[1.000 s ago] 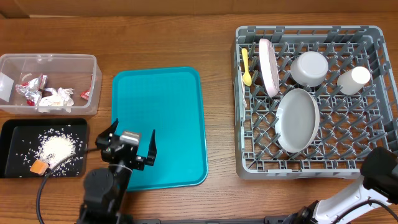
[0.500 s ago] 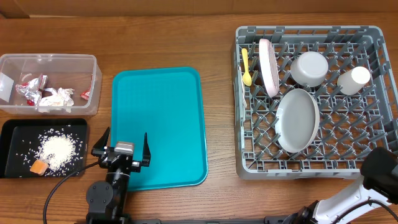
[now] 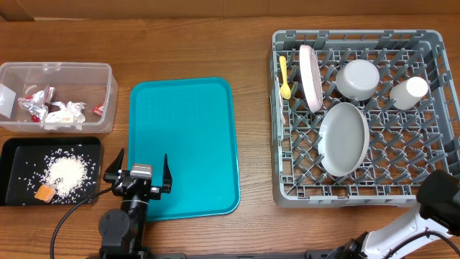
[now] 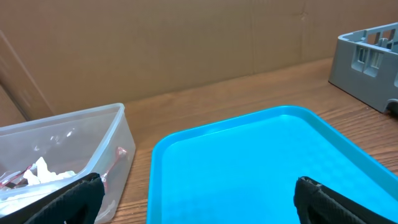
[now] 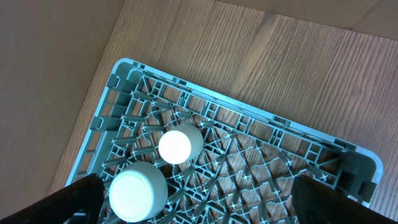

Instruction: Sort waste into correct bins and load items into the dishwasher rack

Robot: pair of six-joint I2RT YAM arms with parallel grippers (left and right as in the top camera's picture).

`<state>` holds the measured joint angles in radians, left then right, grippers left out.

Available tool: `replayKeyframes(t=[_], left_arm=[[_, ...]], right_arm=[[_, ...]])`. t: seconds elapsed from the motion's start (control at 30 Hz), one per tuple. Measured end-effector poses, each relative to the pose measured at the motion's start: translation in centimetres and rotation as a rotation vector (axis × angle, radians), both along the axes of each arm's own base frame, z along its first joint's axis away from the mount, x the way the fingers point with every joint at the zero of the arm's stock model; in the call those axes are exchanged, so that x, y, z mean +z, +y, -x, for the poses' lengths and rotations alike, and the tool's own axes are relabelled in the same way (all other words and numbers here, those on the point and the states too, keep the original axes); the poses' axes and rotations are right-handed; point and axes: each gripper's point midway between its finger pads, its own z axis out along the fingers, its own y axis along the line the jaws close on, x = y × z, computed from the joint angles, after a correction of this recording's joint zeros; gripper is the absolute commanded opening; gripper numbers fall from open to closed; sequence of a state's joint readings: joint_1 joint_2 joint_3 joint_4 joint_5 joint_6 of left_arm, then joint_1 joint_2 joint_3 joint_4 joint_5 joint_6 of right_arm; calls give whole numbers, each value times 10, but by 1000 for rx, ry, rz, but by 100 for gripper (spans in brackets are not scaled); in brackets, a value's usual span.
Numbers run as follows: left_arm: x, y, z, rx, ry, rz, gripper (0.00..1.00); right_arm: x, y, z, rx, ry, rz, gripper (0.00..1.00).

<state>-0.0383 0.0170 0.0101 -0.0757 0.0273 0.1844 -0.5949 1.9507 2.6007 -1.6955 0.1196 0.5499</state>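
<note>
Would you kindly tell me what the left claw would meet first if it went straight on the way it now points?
Probably the cardboard wall at the back: the open left claw points across the teal tray, though its height above the tray is unclear.

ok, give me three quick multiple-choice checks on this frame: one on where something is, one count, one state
1. The orange food cube lies:
A) in the clear tub
B) on the teal tray
C) in the black tray, beside the rice

2. Round plates in the dishwasher rack:
A) one
B) two
C) three

3. The left gripper is:
A) open, holding nothing
B) shut on a napkin
C) shut on a fork

Key:
1 C: the cube sits at the edge of the rice pile in the black tray.
2 B: a pinkish plate and a grey-green plate stand among the pegs.
3 A: its fingers are spread wide with nothing between them.
</note>
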Motion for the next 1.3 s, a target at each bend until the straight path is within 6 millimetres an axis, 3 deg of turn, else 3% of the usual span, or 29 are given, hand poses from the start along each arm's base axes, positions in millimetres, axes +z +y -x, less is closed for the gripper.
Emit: replayKeyframes(t=[0.77, 0.93, 1.03, 1.1, 1.23, 1.27, 1.3], left_arm=[[0, 0, 0, 0, 0, -3, 100], [0, 0, 0, 0, 0, -3, 100], [0, 0, 0, 0, 0, -3, 100], [0, 0, 0, 0, 0, -3, 100], [0, 0, 0, 0, -1, -3, 100], [0, 0, 0, 0, -1, -3, 100], [0, 0, 0, 0, -1, -3, 100]], right_arm=[[0, 0, 0, 0, 0, 0, 100], [10, 8, 4, 10, -21, 14, 100], [43, 33, 15, 50, -96, 61, 100], [79, 64, 32, 98, -186, 112, 100], [139, 123, 79, 204, -373, 199, 100], [159, 145, 103, 247, -452, 227, 100], [163, 149, 108, 256, -466, 233, 100]])
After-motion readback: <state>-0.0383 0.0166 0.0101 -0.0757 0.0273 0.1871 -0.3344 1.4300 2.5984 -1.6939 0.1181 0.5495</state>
